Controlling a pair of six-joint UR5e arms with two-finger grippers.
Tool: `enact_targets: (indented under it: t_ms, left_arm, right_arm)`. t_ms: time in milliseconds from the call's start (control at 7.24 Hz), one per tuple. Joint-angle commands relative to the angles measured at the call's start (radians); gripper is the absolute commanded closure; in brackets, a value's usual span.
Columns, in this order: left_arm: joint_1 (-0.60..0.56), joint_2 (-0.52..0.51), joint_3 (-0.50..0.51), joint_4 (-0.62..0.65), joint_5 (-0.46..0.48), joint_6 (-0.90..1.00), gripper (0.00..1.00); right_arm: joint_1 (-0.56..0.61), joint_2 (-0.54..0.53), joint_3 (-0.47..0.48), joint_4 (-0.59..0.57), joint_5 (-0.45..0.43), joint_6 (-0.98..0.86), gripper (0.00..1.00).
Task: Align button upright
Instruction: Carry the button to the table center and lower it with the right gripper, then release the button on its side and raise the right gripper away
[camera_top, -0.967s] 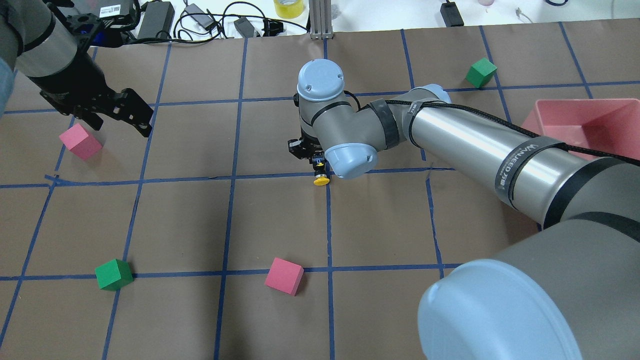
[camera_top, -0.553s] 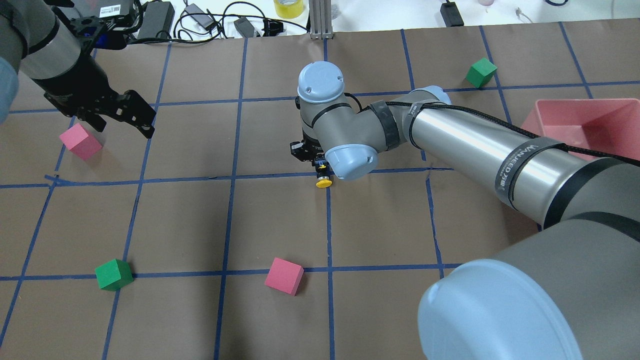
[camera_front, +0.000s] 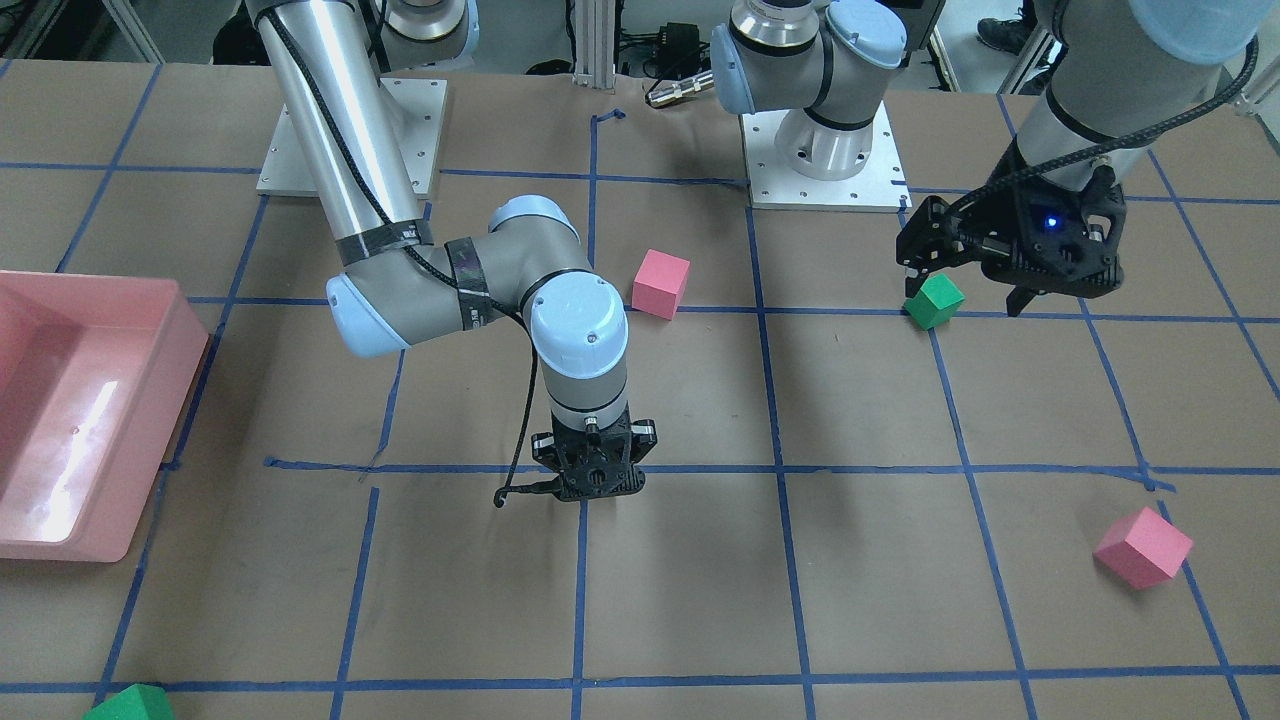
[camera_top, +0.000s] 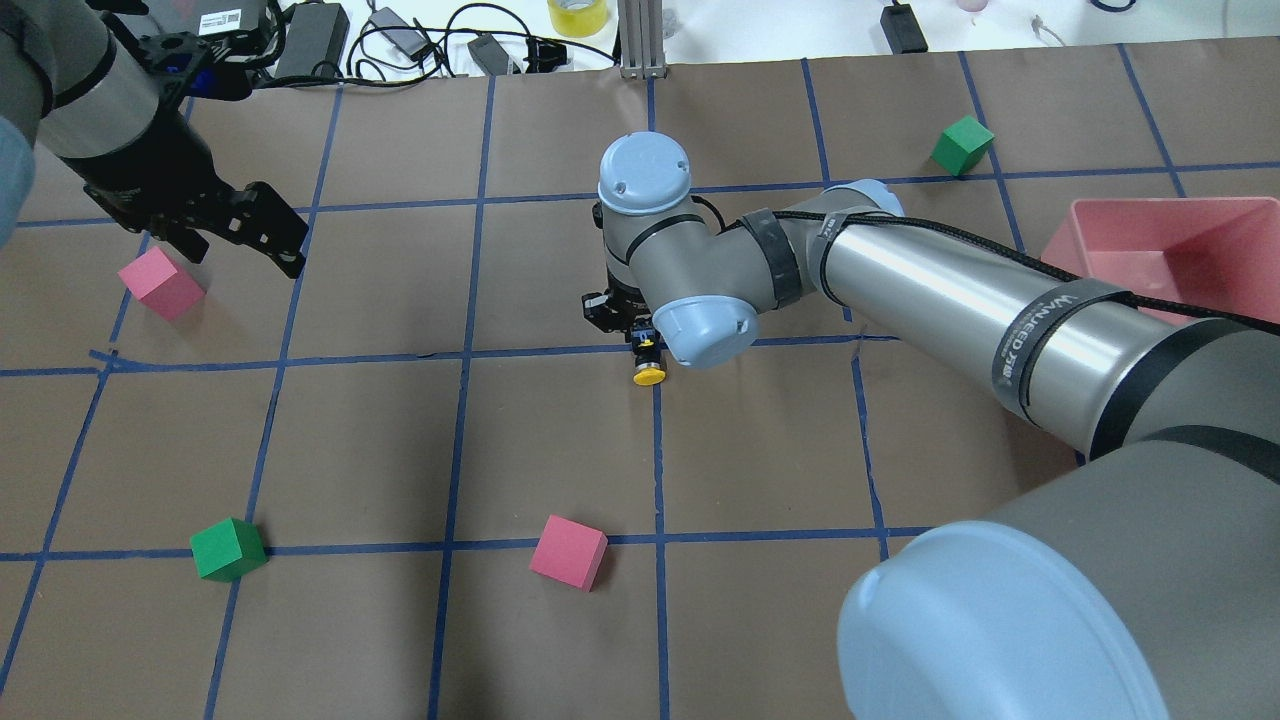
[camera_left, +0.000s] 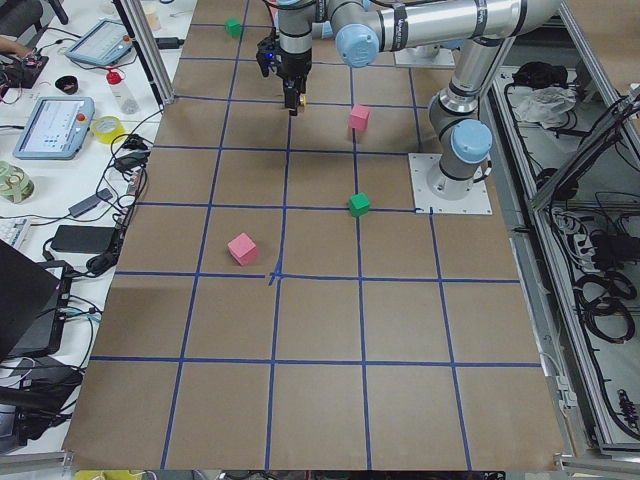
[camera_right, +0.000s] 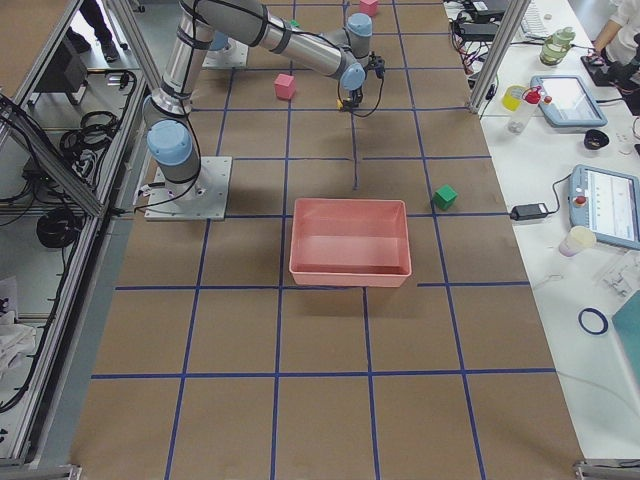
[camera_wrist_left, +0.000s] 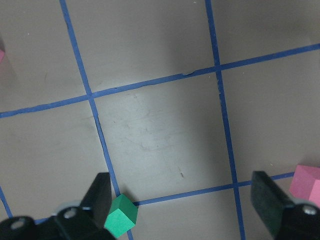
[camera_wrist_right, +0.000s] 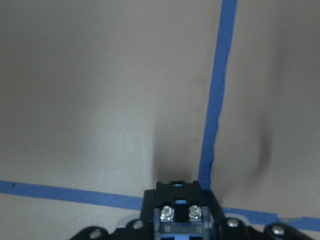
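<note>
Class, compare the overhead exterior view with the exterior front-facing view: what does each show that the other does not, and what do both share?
Only the overhead view shows the small yellow-capped button, jutting from the right gripper, and a yellow tape roll beyond the table. Only the front-facing view shows the arms' metal base plates; there the gripper hides the button. Both show the pink plastic tray, pink foam cubes, green foam cubes and the open left gripper.

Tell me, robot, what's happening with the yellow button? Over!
Left gripper open, empty. Right gripper shut on yellow-capped black-bodied push-button, cap sideways. Nearest pink foam cube well apart.
</note>
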Motion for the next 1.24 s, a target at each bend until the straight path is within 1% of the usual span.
enact_targets:
  t_ms: [0,138,276,414,553,691,967,1105]
  left_arm:
    - [-0.006,0.0,0.002,0.002,-0.001,0.0,0.0]
    - [-0.008,-0.005,0.0,0.002,-0.001,0.002,0.0]
    - [-0.008,-0.005,0.0,0.003,-0.001,0.003,0.0]
    - [-0.008,-0.005,0.0,0.003,-0.001,0.003,0.0]
    - [-0.008,-0.005,0.0,0.003,-0.003,0.002,0.0]
    - [-0.008,-0.003,0.0,0.003,-0.001,0.002,0.0]
    - [-0.008,-0.003,0.002,0.003,0.001,0.0,0.0]
    - [-0.008,-0.006,0.003,0.003,-0.001,0.003,0.0]
  right_arm:
    - [0.0,-0.002,0.003,0.0,0.001,0.001,0.42]
    - [0.0,-0.002,0.006,0.002,0.001,0.001,0.2]
    - [0.0,-0.009,0.016,0.0,0.001,-0.002,0.04]
    - [0.0,-0.051,0.008,0.002,-0.012,-0.011,0.0]
    - [-0.012,-0.113,-0.003,0.053,-0.015,-0.031,0.0]
    - [-0.04,-0.182,-0.024,0.16,-0.017,-0.057,0.0]
    - [-0.182,-0.326,-0.094,0.451,-0.034,-0.204,0.0]
    - [-0.251,-0.404,-0.125,0.56,-0.035,-0.285,0.0]
